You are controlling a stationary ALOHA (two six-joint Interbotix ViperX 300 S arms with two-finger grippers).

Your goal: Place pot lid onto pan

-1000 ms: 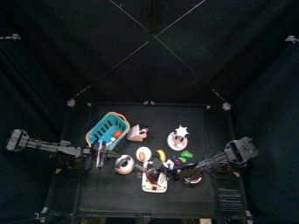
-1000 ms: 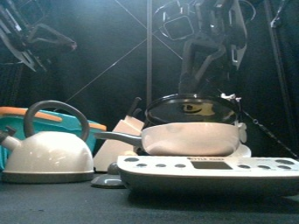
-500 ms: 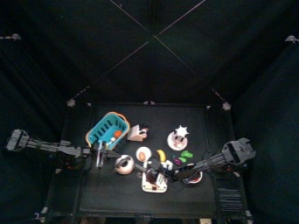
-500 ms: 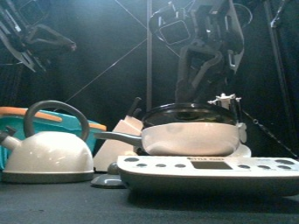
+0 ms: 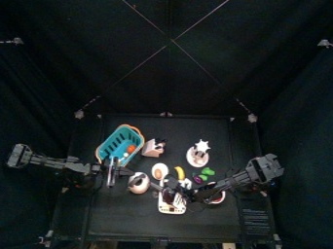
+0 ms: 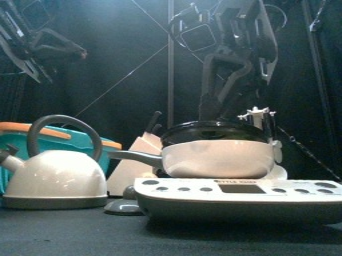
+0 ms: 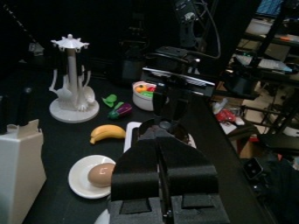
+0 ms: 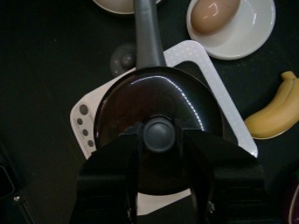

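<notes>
The pot lid (image 6: 218,130), dark glass with a round knob (image 8: 159,135), lies level on the pale pan (image 6: 214,157). The pan's long handle (image 8: 146,31) points away from my right wrist. In the right wrist view the lid (image 8: 152,92) covers the whole pan. My right gripper (image 8: 163,140) hangs straight over it, jaws closed on the knob from both sides. From above, this gripper (image 5: 186,195) is at the table's front middle. Left of the pan, my left gripper (image 7: 163,166) rests shut with nothing in it.
The pan stands on a white flat base (image 6: 247,198). A white kettle (image 6: 54,175) is to its left, with a teal basket (image 5: 120,144) behind. A banana (image 8: 278,109), an egg in a bowl (image 8: 216,13) and a white utensil stand (image 7: 73,79) lie close around.
The lid was tilted and raised over the pan; it has come down level onto the rim, and my right gripper sank with it. The left arm stayed still.
</notes>
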